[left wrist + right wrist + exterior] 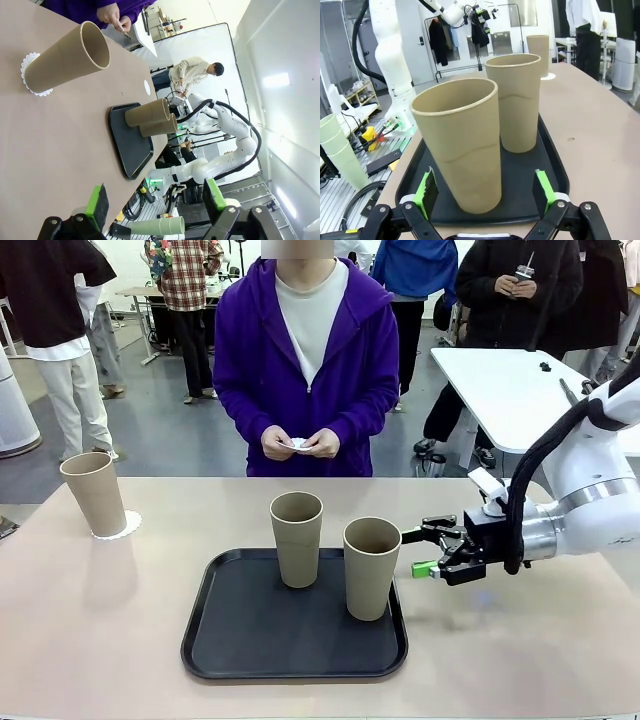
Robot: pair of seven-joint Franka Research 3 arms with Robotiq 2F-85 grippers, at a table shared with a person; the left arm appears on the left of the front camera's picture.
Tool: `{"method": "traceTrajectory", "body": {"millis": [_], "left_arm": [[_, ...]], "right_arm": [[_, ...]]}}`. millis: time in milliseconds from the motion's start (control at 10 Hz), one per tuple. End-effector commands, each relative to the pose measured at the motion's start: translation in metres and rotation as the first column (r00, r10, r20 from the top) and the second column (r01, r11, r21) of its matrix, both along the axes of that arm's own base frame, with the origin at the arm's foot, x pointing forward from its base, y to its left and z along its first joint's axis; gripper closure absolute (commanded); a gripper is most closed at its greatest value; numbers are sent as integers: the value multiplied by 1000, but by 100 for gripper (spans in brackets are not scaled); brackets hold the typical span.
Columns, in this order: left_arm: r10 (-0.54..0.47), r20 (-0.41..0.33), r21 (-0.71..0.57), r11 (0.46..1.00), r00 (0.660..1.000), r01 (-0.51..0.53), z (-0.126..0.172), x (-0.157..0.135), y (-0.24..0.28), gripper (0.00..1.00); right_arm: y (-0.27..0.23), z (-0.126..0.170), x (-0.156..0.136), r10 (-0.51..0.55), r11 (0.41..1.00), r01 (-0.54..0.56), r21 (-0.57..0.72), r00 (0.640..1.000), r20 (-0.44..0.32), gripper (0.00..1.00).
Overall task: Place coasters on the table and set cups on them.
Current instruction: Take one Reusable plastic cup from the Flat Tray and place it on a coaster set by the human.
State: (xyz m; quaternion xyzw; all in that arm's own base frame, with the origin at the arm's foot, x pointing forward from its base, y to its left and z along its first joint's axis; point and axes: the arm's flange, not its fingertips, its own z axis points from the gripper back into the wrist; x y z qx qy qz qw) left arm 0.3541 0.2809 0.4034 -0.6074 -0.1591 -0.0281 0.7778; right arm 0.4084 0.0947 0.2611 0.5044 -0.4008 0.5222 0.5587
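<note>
Hand (R) [418,551] wide open beside cup [371,568]

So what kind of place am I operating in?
Likely an open lab or demo hall: bystanders stand behind the shared table, with another white-topped table and a rack of hanging clothes nearby.

Robotics lab: a white Franka arm [590,490] extends over a beige bench [100,640], bystanders [520,290] stand near a white-topped bench [510,390], and cables [357,195] cross the floor.

Front view faces person [305,350] across table [90,640]; wrist views low; all share tray [260,640].
</note>
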Motion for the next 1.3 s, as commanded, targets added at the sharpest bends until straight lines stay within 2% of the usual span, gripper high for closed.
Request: {"method": "traceTrajectory", "body": {"millis": [0,600,1200], "left_arm": [[-3,8,-1,1000,1000,3,1,-3,1,0],[-3,8,-1,1000,1000,3,1,-3,1,0],[-3,8,-1,1000,1000,3,1,-3,1,0]], "right_arm": [[10,-13,7,6,999,-6,40,1000,0,0],[31,-30,2,89,995,-89,38,996,-1,0],[58,-35,0,157,987,-157,37,988,-11,0]]}}
